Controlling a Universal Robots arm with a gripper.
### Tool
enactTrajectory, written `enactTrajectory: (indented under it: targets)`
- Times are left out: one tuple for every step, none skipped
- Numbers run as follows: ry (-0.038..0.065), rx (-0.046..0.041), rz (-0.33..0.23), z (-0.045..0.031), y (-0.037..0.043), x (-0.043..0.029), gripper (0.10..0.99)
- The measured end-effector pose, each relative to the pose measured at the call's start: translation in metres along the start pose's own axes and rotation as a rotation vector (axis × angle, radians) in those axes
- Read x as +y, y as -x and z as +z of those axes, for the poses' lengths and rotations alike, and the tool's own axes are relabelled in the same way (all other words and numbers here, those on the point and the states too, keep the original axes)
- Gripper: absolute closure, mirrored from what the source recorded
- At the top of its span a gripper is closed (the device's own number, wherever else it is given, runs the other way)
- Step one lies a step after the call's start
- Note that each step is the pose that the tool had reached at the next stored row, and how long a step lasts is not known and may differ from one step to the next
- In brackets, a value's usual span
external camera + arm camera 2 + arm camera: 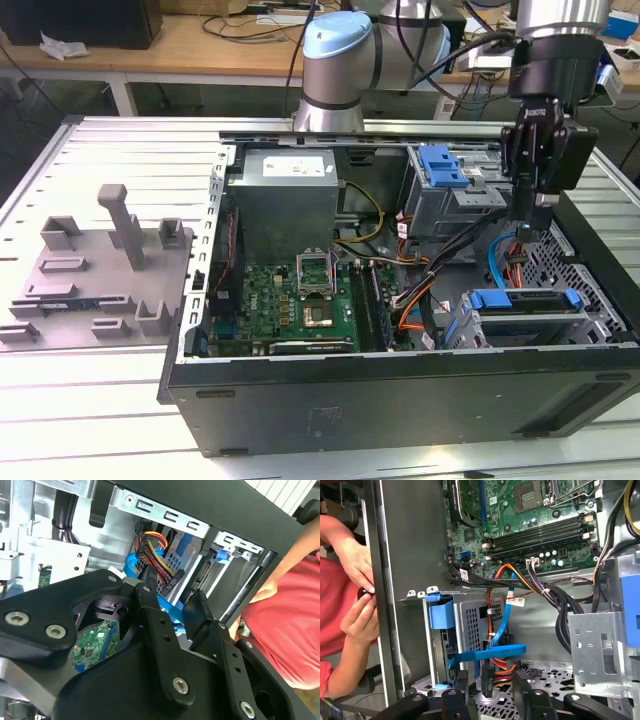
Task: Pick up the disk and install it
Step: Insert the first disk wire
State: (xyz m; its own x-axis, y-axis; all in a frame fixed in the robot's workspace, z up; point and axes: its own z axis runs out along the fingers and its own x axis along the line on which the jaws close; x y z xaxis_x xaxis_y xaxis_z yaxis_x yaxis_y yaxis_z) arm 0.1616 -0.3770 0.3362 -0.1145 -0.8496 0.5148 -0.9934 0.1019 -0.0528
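Note:
The disk (524,318) lies in the drive cage at the case's front corner on the exterior view's right, its bright blue carrier bracket (522,298) on top. In the first wrist view the bracket's blue end (441,615) shows at the cage mouth. My gripper (530,232) hangs above the case floor just behind that cage, apart from the disk. Its fingers (460,684) stand open. Between them, in both wrist views, run a thin blue cable (487,654) and a black plug with red and orange wires (487,679). In the second wrist view the gripper (175,612) frames the same blue cable.
The open computer case (400,385) holds a green motherboard (300,300), a grey power supply (285,200) and a second blue bracket (443,165) at the back. A person in a red shirt (295,630) has hands (362,580) at the case's outer wall. A grey fixture plate (95,270) lies left.

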Motion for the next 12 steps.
enactTrajectory:
  targets:
    - [-0.001,0.007,0.0,0.0007,0.0005,0.0001,0.612]
    - [-0.002,0.0165,0.0,0.0006,0.001,0.0001,0.612]
    - [-0.003,0.0243,0.0,0.0004,0.0018,0.0002,0.612]
    - [-0.003,0.0299,0.001,0.0002,0.0024,0.0003,0.624]
    - [-0.004,0.0358,0.001,0.0002,0.0033,0.0004,0.698]
    - [-0.004,0.0404,0.001,0.0004,0.0038,0.0004,0.698]
    - [-0.005,0.0438,0.001,0.0005,0.004,0.0004,0.698]
    - [-0.005,0.049,0.001,0.0009,0.0043,0.0005,0.698]
    - [-0.006,0.053,0.001,0.0013,0.0045,0.0005,0.698]
    - [-0.006,0.0559,0.001,0.0017,0.0048,0.0005,0.698]
    - [-0.006,0.0582,0.001,0.0025,0.0053,0.0006,0.698]
    - [-0.006,0.0596,0.001,0.0033,0.0058,0.0006,0.698]
